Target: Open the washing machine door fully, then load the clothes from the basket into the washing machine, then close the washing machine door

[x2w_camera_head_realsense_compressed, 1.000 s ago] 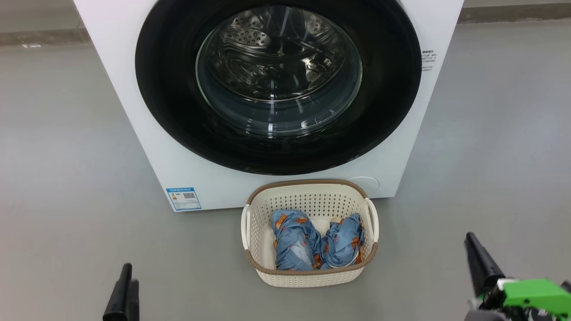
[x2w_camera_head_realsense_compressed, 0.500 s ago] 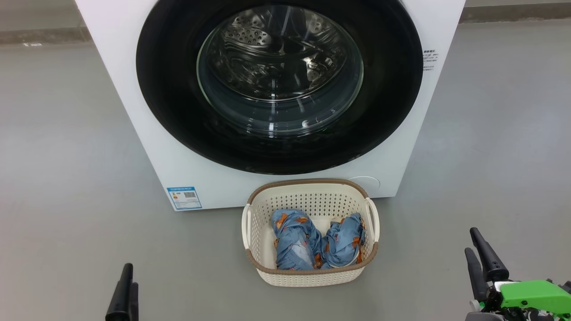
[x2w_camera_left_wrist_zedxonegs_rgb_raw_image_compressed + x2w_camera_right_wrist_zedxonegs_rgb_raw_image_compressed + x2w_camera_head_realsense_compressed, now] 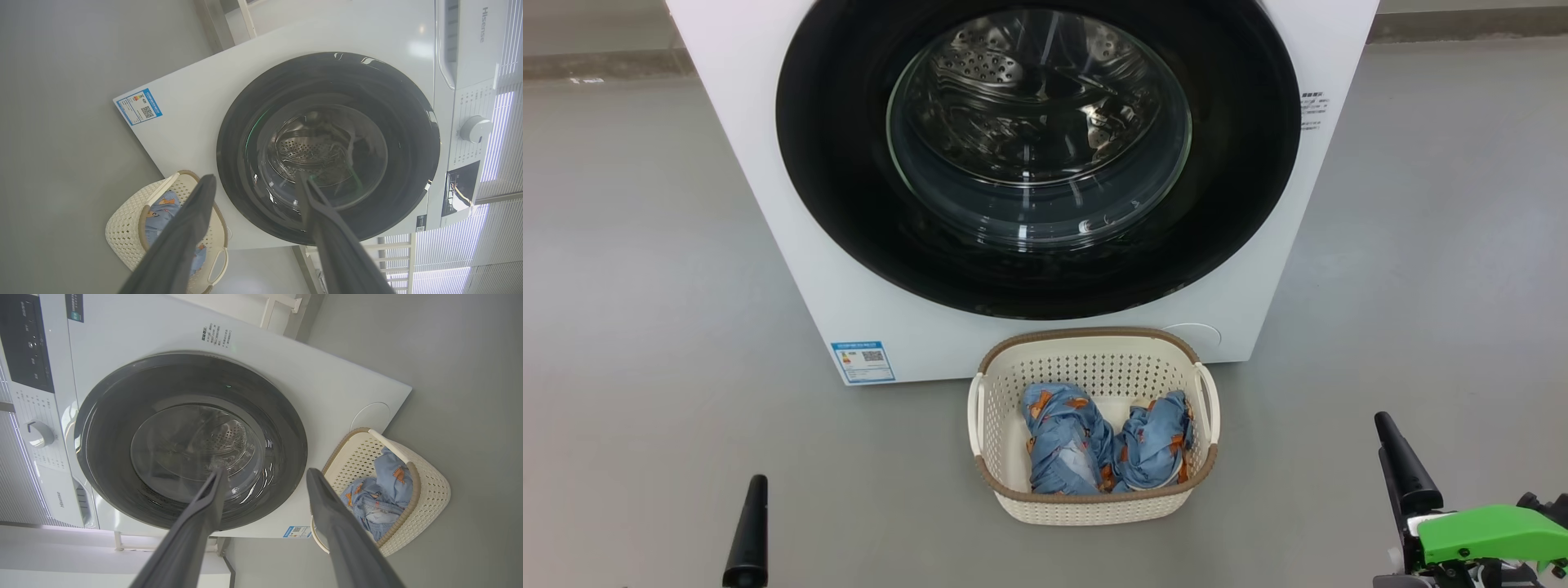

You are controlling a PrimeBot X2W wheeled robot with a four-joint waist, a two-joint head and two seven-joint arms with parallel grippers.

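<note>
The washing machine [image 3: 760, 212] stands ahead, white, with its door [image 3: 841, 204] shut flat against the front; the steel drum shows through the glass. The cream basket [image 3: 1086, 336] sits on the floor right in front of it, holding the two light-blue clothes [image 3: 1066, 449] [image 3: 1156, 445] side by side. My left gripper [image 3: 254, 177] is open and empty, low at the left, well short of the basket; one finger [image 3: 750, 527] shows in the head view. My right gripper [image 3: 267, 470] is open and empty at the lower right, its finger [image 3: 1401, 472] right of the basket.
Bare grey floor [image 3: 629, 327] spreads on both sides of the machine and basket. A blue label [image 3: 863, 361] marks the machine's lower left front. The control knob [image 3: 474, 129] and panel sit above the door. White rails [image 3: 392, 253] stand beside the machine.
The right gripper has opened from partly open to wide, the left only a little wider. The right gripper shifted a little at the lower right. Door, basket and clothes have not moved.
</note>
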